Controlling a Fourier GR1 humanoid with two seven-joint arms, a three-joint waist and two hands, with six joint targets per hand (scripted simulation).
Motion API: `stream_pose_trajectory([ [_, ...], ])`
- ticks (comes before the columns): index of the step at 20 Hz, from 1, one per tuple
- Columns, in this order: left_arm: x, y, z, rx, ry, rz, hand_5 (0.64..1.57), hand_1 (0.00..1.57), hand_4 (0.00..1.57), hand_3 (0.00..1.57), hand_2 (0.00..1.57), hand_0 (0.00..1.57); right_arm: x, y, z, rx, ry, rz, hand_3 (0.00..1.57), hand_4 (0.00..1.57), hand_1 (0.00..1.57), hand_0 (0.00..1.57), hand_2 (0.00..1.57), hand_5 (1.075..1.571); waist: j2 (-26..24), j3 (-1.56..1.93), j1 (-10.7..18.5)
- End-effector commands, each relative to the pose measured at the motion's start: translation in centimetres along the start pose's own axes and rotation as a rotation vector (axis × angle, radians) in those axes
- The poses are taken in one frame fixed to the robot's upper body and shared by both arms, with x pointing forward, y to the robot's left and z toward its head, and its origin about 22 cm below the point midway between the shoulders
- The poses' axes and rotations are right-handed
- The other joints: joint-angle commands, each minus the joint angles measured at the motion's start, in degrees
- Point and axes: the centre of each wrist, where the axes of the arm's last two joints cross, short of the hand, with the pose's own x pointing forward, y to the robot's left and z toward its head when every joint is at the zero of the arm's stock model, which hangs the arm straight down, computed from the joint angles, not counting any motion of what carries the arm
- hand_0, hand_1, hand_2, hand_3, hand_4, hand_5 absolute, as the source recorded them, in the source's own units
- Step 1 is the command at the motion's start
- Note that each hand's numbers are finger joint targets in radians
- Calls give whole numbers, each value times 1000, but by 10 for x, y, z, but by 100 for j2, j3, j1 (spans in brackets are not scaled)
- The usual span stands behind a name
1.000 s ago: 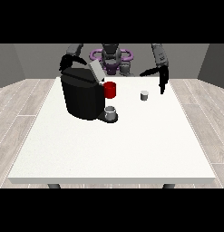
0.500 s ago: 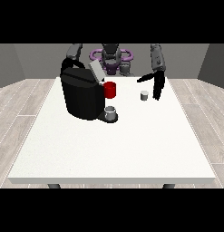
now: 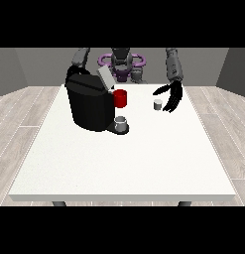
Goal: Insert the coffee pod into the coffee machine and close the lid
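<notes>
White and broad, the large rectangular surface [image 3: 119, 163] carries a bulky black coffee machine [image 3: 90, 105] at its far left, where we see the pale grey lid [image 3: 105, 78] tilted up and open. A red cylindrical part [image 3: 120, 98] juts from the machine's front above a small grey cup [image 3: 122, 122] on its drip base. The small pale grey coffee pod [image 3: 157, 104] stands upright on the surface, well apart from the machine. Our hand at the view's right [image 3: 172, 97] hangs just beside the pod, fingers spread and relaxed, holding nothing. Our hand at the view's left [image 3: 73, 72] sits mostly hidden behind the machine's top; we cannot tell how its fingers lie.
</notes>
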Motion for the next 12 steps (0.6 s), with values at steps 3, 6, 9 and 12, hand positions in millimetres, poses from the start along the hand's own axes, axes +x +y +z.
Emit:
stream_pose_trajectory([
  [3, -5, -5, -3, -30, 23, -134, 1571, 568, 0, 414, 698, 568, -5, -8, -2, 14, 31, 5, 0, 465, 0, 0, 0, 1571, -99, 1, -15],
  [6, -12, -23, -1, -6, -1, -193, 1571, 608, 0, 483, 745, 608, -1, -6, -3, 4, 12, 2, 0, 476, 0, 0, 0, 1571, -44, 0, -57],
  [9, -4, -20, -11, 54, 1, -200, 1571, 695, 0, 592, 831, 695, 14, 15, -4, 44, 13, -6, 0, 527, 0, 0, 0, 1571, -86, -1, -187],
  [12, -4, -29, -11, 64, -38, -219, 1571, 686, 288, 651, 849, 686, 1, -9, -9, -9, 35, -17, 0, 524, 0, 0, 0, 1571, -69, 0, -56],
])
